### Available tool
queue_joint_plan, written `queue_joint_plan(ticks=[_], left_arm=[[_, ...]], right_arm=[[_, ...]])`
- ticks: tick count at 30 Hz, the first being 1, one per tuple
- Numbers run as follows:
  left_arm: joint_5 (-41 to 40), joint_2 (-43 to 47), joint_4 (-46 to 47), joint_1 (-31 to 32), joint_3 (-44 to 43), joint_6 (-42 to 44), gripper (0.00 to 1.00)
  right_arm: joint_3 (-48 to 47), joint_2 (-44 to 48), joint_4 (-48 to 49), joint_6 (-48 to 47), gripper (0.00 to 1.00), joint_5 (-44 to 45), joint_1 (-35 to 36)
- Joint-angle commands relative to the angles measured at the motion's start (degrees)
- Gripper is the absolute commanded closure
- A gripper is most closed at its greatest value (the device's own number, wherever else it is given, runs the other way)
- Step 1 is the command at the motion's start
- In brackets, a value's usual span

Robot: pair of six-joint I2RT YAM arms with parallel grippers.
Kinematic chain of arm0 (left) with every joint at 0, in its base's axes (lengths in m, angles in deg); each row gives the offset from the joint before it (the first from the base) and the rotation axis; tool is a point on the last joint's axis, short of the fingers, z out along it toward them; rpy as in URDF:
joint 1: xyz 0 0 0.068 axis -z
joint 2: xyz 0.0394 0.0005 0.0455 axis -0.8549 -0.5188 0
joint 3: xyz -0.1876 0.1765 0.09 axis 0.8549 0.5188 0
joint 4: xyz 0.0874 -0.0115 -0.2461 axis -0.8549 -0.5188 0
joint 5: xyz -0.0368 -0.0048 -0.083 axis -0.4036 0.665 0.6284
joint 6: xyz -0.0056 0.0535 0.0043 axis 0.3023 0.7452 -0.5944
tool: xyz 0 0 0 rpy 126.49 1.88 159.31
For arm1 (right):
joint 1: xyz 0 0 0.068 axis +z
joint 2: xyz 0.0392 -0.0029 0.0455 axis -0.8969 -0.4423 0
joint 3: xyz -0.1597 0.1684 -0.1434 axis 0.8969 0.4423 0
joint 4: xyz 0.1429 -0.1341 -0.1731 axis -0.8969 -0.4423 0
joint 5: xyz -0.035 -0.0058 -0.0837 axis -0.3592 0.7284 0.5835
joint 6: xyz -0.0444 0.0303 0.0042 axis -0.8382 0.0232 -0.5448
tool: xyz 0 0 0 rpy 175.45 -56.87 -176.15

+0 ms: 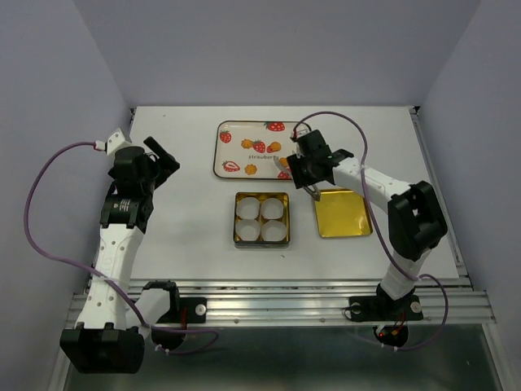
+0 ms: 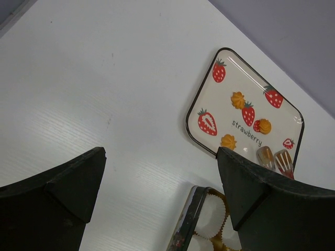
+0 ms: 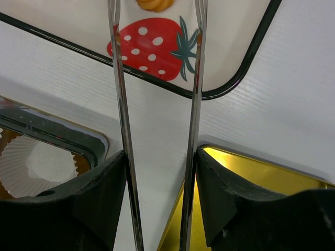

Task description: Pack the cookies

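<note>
Three small orange cookies (image 1: 247, 143) show on the strawberry-printed tray (image 1: 236, 155) at the back; they also show in the left wrist view (image 2: 238, 99). My right gripper (image 1: 305, 169) is shut on metal tongs (image 1: 313, 190), whose tips reach over the tray's right end. In the right wrist view the gripper (image 3: 159, 154) holds the tongs (image 3: 121, 94) with the arms spread, and a cookie (image 3: 154, 4) lies between the tips. My left gripper (image 1: 163, 155) is open and empty over the bare table, left of the tray.
A square tin (image 1: 236, 220) with several empty white paper cups (image 1: 247, 209) sits mid-table. Its gold lid (image 1: 344, 213) lies to the right, under the right arm. The tin's edge (image 2: 191, 219) is well to the right of the left gripper (image 2: 159, 154).
</note>
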Motion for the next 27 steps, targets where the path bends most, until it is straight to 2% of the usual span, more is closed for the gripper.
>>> queue_joint_plan(ticks=[1, 17, 21, 27], left_arm=[[-1.25, 1.55, 1.22, 0.31, 0.44, 0.52, 0.01], [-1.25, 1.81, 1.57, 0.31, 0.88, 0.35, 0.01], [-1.34, 1.9, 1.3, 0.31, 0.88, 0.26, 0.01], [-1.51, 2.25, 1.13, 0.31, 0.79, 0.17, 0.01]], right_arm=[[-3.3, -0.33, -1.36, -0.66, 0.41, 4.45, 0.68], [-5.23, -2.53, -3.03, -1.19, 0.43, 5.23, 2.88], [-5.67, -2.44, -3.21, -0.4, 0.49, 6.11, 3.4], [-5.76, -2.26, -4.44, 0.66, 0.53, 7.96, 3.4]])
